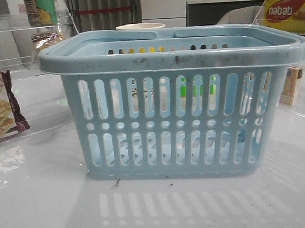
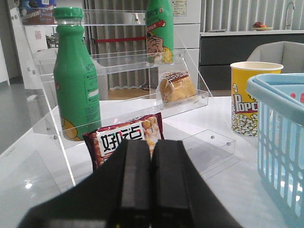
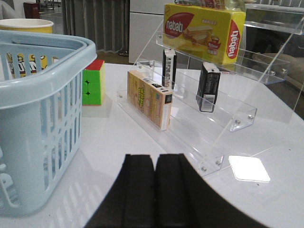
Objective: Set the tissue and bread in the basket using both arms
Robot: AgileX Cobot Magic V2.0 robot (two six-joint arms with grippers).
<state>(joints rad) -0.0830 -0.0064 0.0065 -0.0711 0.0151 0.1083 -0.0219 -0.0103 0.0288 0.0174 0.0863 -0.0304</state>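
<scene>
The pale blue basket (image 1: 178, 112) stands at the table's middle; it also shows in the left wrist view (image 2: 280, 133) and the right wrist view (image 3: 42, 109). The bread (image 2: 176, 87), a golden lump in clear wrap, sits on the left acrylic shelf; it also shows in the front view (image 1: 45, 41). The tissue (image 3: 209, 87), a small dark pack, stands on the right acrylic shelf, with a similar dark pack (image 3: 168, 66) behind it. My left gripper (image 2: 152, 142) is shut and empty, short of the left shelf. My right gripper (image 3: 155, 159) is shut and empty, between basket and right shelf.
Two green bottles (image 2: 76, 80) stand on the left shelf, with a maroon-edged snack packet (image 2: 126, 137) just beyond my left fingers. A popcorn cup (image 2: 254, 97) stands behind the basket. A colour cube (image 3: 93, 83), a tan box (image 3: 148, 99) and a yellow wafer box (image 3: 204, 31) are on the right.
</scene>
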